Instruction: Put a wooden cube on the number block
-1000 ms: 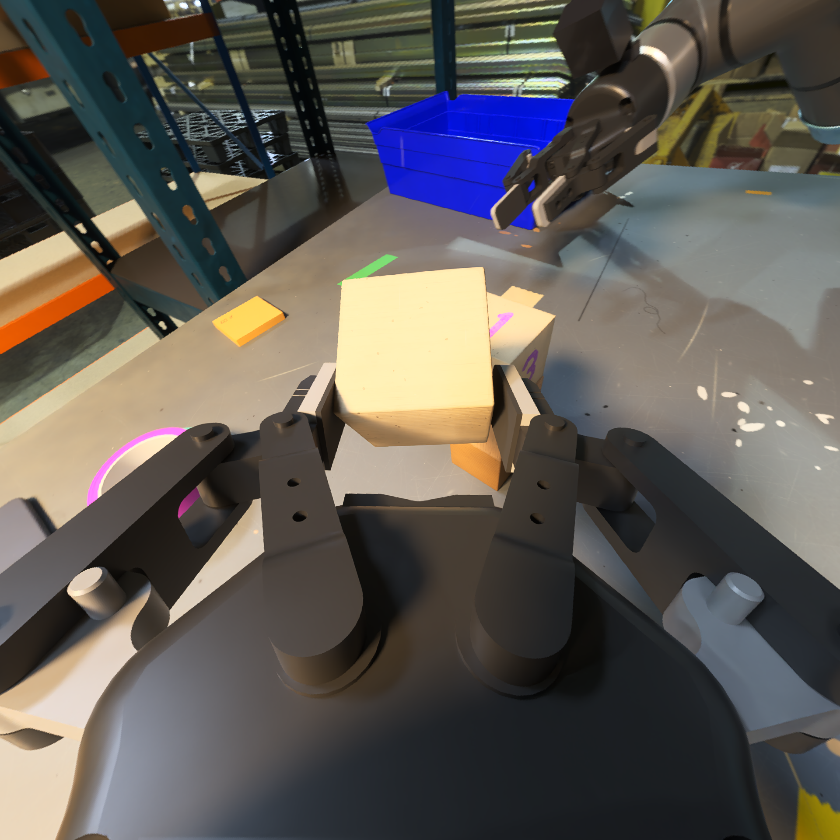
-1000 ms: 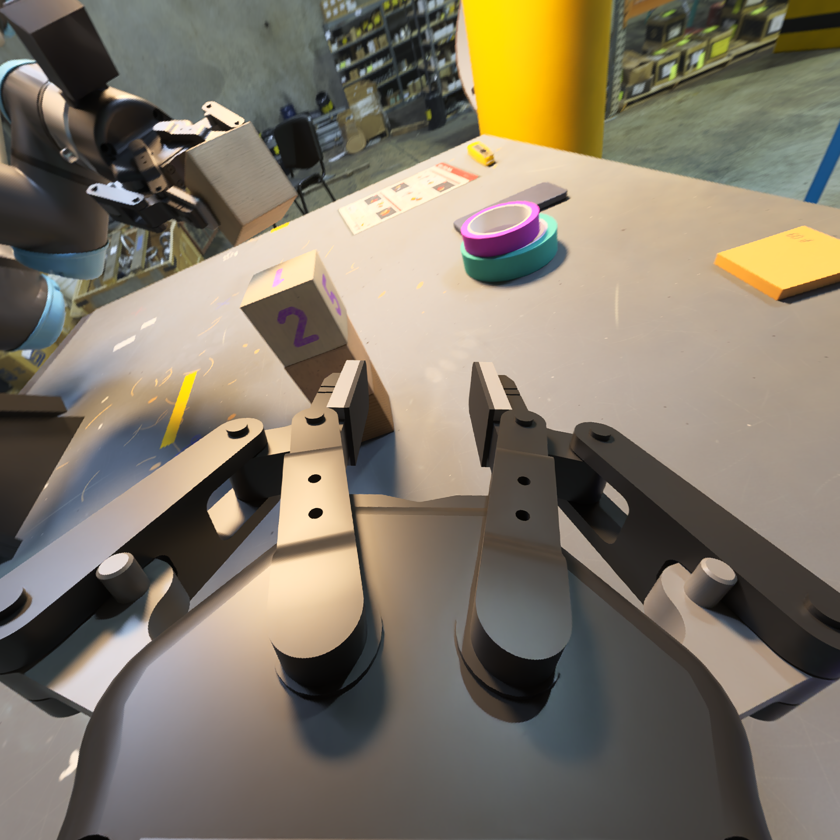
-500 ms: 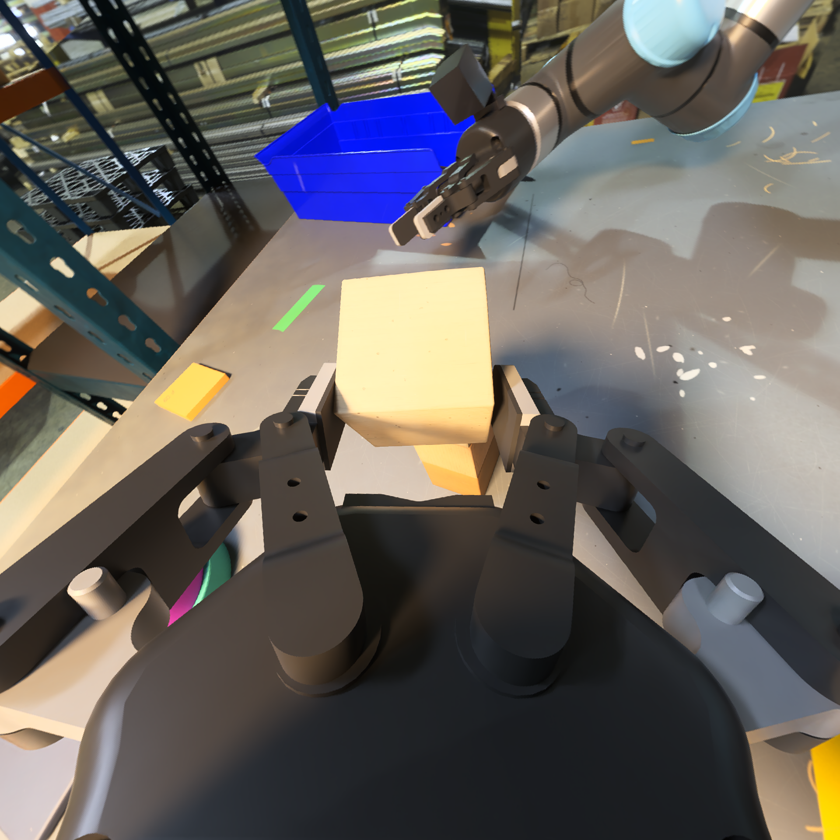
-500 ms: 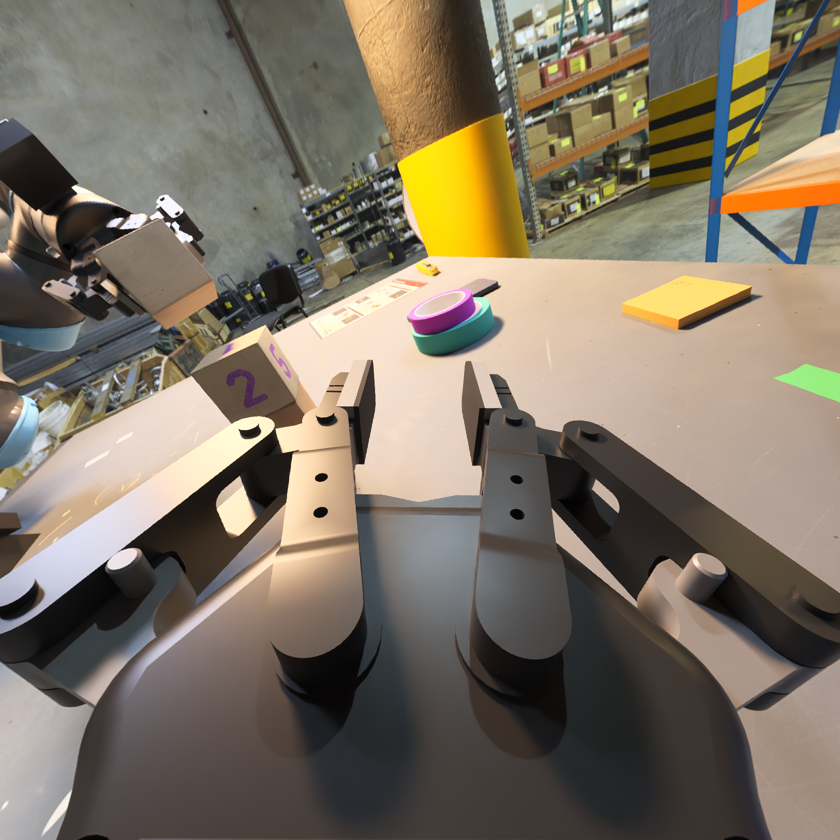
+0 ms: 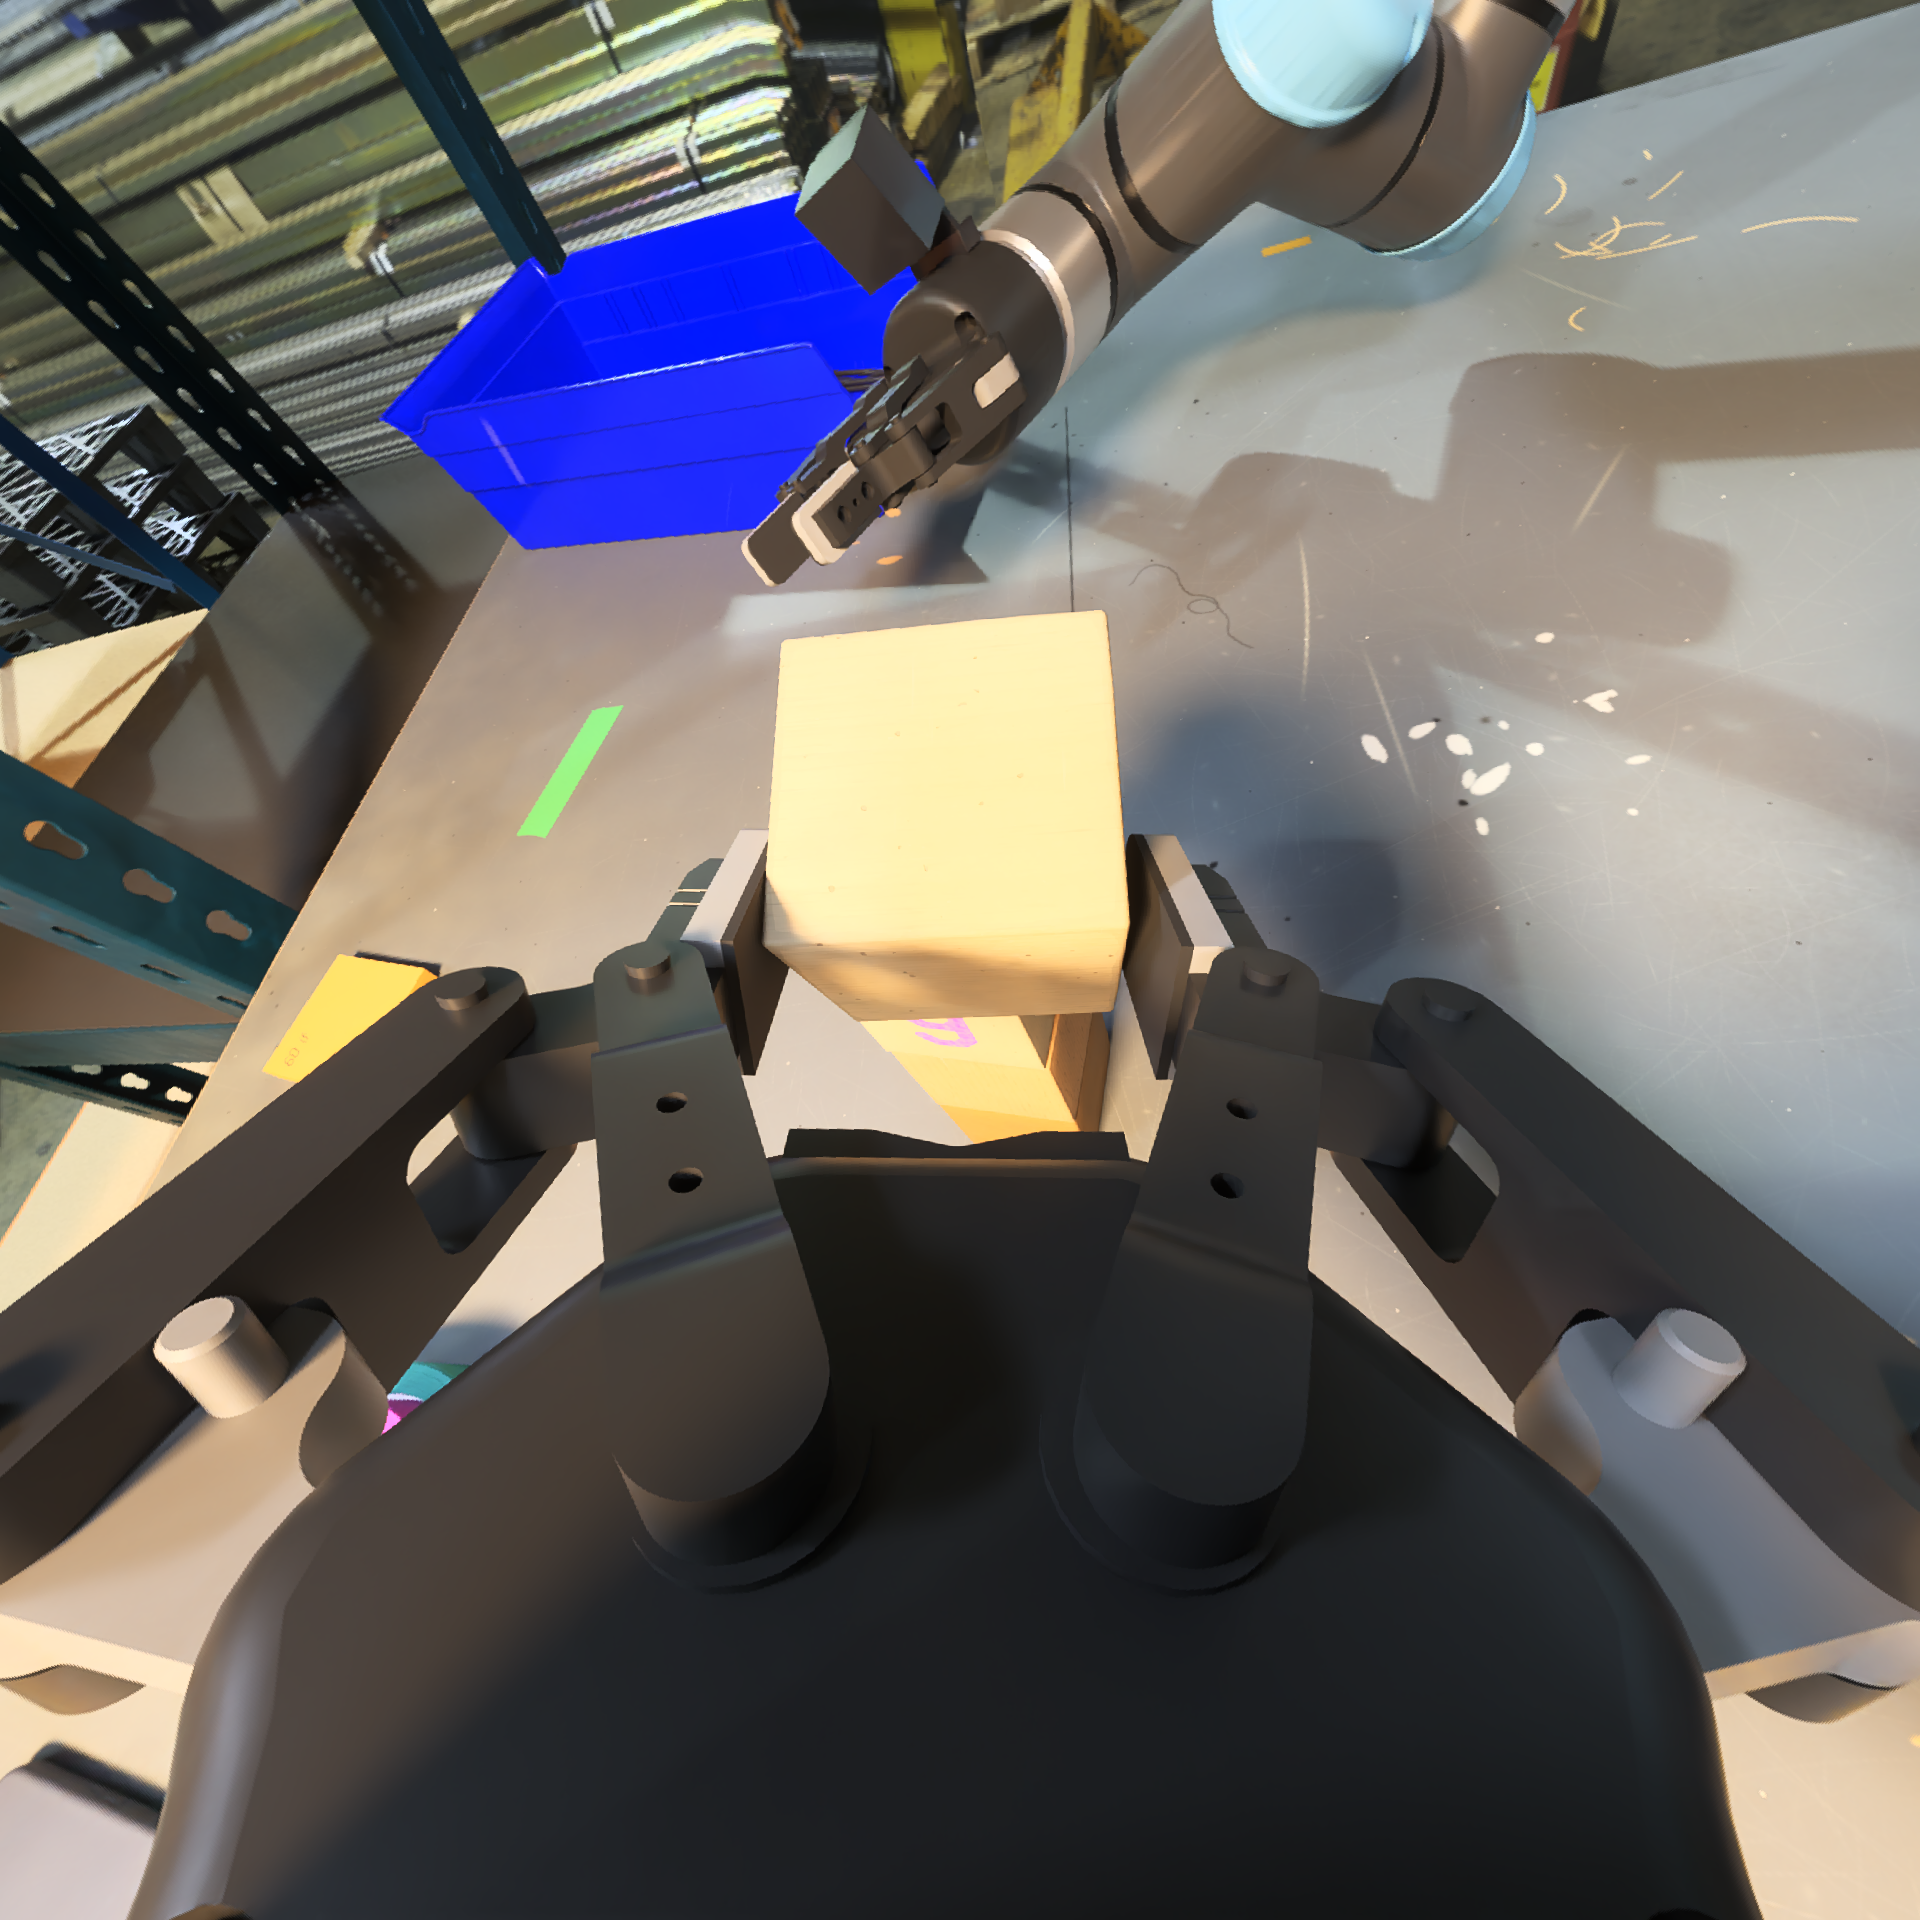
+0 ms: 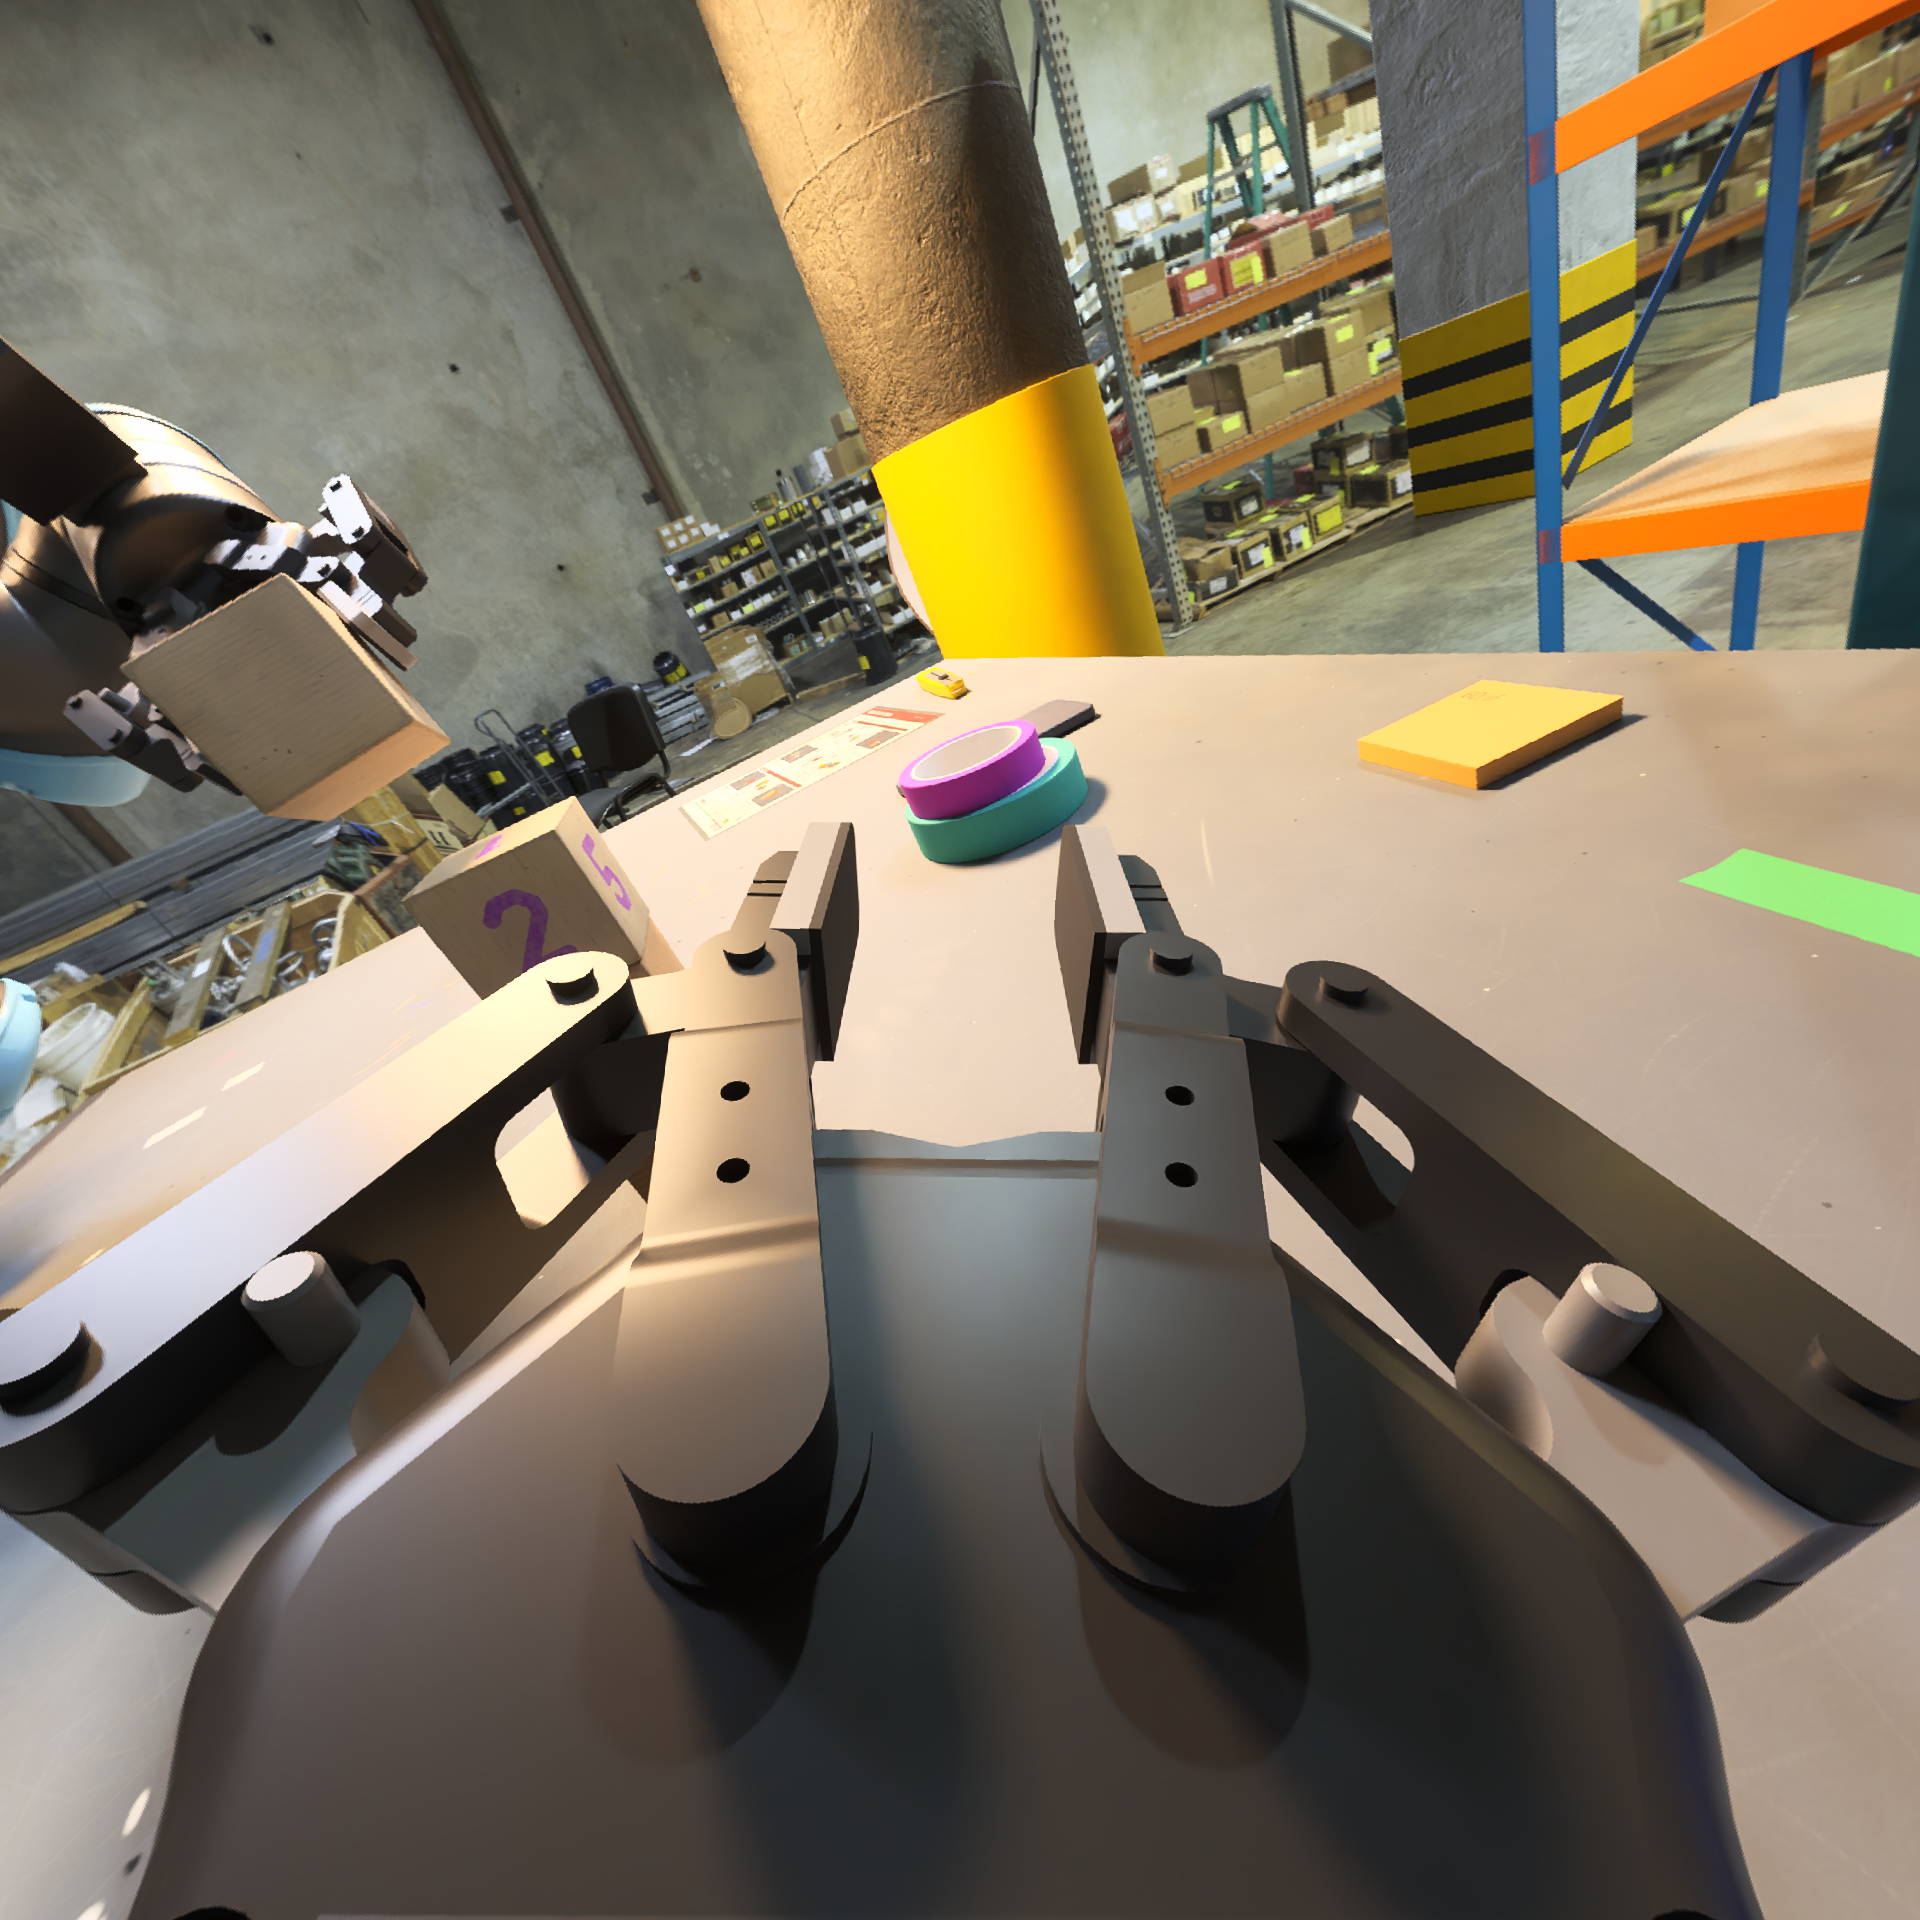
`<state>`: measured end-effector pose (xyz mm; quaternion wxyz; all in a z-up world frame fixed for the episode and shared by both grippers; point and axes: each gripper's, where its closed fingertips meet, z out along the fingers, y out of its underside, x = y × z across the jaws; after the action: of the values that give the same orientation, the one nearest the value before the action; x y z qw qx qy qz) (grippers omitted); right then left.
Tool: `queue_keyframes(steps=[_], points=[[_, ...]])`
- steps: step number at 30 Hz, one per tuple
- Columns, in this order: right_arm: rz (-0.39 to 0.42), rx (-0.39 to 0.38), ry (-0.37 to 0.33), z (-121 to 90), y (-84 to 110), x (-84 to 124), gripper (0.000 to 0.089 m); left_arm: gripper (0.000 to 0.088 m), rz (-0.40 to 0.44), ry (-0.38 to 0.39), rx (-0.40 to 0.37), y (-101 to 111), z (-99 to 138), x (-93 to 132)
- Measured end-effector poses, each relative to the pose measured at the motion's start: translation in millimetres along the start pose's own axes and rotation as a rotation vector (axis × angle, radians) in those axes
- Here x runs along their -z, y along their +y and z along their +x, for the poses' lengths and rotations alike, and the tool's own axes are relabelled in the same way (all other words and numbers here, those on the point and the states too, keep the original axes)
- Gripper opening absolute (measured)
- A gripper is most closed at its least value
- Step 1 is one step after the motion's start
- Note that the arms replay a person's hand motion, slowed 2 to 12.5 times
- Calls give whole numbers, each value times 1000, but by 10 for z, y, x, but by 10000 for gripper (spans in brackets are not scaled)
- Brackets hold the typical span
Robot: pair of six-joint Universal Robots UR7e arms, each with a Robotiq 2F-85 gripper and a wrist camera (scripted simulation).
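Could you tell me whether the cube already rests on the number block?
No, the left gripper holds the cube in the air above the number block.

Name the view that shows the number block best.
The right wrist view: the number block stands in plain sight on the table, three faces showing. In the left wrist view only a sliver of it peeks out beneath the wooden cube held in the left hand.

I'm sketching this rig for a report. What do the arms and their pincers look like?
Each arm is a grey metal tube with pale blue joint caps and thin dark rings. The left pincer and right pincer are matt dark grey linkages with round pins, paired holes in each finger and flat rectangular pads. No cables show.
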<state>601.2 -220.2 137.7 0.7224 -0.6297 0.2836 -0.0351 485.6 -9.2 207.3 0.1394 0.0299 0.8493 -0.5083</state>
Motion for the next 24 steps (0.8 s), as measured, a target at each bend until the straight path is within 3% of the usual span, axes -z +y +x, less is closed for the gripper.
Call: queue_keyframes(steps=[24], points=[[-87,98,108,113,133,-35,341,557,-90,147,-33,53,-26,-280]])
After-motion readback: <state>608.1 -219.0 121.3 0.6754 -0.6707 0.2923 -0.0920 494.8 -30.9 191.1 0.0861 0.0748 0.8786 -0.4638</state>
